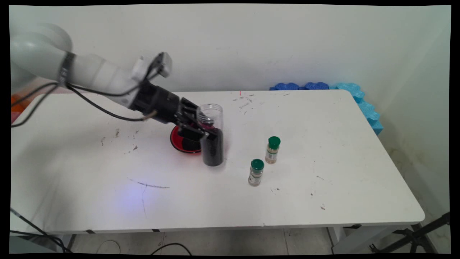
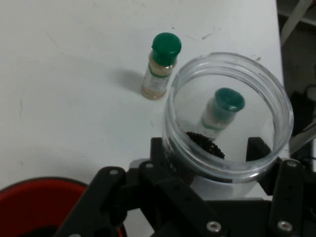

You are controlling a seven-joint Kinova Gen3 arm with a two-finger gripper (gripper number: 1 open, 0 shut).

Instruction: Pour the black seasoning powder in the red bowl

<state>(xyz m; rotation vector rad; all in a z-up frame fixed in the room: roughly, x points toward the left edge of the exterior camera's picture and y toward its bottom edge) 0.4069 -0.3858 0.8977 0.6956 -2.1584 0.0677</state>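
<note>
**Hand view and main view: clear jar in the gripper, handling notes**

Hand view is showing the gripper (image 2: 212,163) with its fingers (image 2: 159,157) closing on either side of a clear jar (image 2: 227,116), just below the open threaded mouth; no lid is showing; dark granules (image 2: 205,144) are lying inside. Main view is showing the same jar (image 1: 212,138) standing upright on the white table (image 1: 323,144), roughly lower half filled with the dark material, gripper (image 1: 201,126) clamping it from the left at upper-mid height; a red bowl (image 1: 179,142) is sitting just behind and left of the jar, touching or nearly so, cannot tell which.

Two small green-capped spice bottles, one (image 1: 272,149) and the other (image 1: 256,172), are standing near to the right, apart from the jar.

Judgement on handling: the jar is looking rigid, smooth-walled, likely slippery; the fill is making it bottom-heavy; open mouth is meaning any tilt risks spilling; the hold across the upper wall below the threads is seeming sound.
</note>
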